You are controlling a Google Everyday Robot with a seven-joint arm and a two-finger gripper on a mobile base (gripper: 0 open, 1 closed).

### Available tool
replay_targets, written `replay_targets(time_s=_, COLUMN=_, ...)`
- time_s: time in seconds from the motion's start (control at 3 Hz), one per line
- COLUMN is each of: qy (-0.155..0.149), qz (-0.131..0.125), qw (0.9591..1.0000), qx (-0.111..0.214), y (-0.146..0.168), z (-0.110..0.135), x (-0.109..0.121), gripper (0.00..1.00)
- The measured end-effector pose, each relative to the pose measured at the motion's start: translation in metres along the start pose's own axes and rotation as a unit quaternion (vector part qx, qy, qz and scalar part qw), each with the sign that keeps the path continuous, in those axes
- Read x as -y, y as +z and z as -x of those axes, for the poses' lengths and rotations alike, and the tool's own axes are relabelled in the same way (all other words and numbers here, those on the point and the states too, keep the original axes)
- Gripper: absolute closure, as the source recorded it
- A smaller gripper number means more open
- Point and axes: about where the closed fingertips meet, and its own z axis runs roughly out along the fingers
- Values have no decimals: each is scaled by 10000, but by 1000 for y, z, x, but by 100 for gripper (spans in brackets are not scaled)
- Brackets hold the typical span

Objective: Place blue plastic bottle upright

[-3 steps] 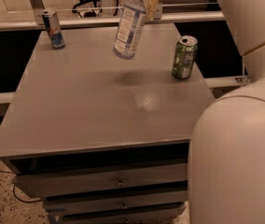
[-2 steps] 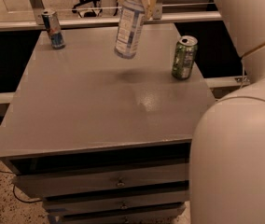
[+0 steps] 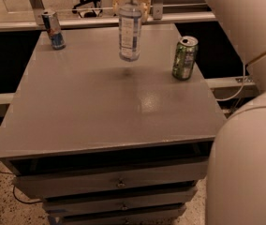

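The pincer [image 3: 131, 3] hangs over the counter's [image 3: 91, 111] far edge, about midway along it, and is pinching the blue plastic bottle [image 3: 130, 34] by its top end. The bottle hangs straight down below the pincer, nearly upright, its base clear of the counter surface with a small shadow beneath. A slim blue-and-silver can [image 3: 53, 29] stands at the far left corner. A green can [image 3: 185, 57] stands near the right edge, toward the far side.
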Motion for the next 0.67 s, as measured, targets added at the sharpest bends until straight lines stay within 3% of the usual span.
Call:
replay_targets(time_s=0.33, qy=-997, qz=-71, qw=9950, qx=-72, y=6, z=9, x=2, gripper=100)
replay_targets(time_s=0.67, qy=-1714, qz=-377, qw=9845, qx=-31, y=11, z=18, x=5, gripper=100)
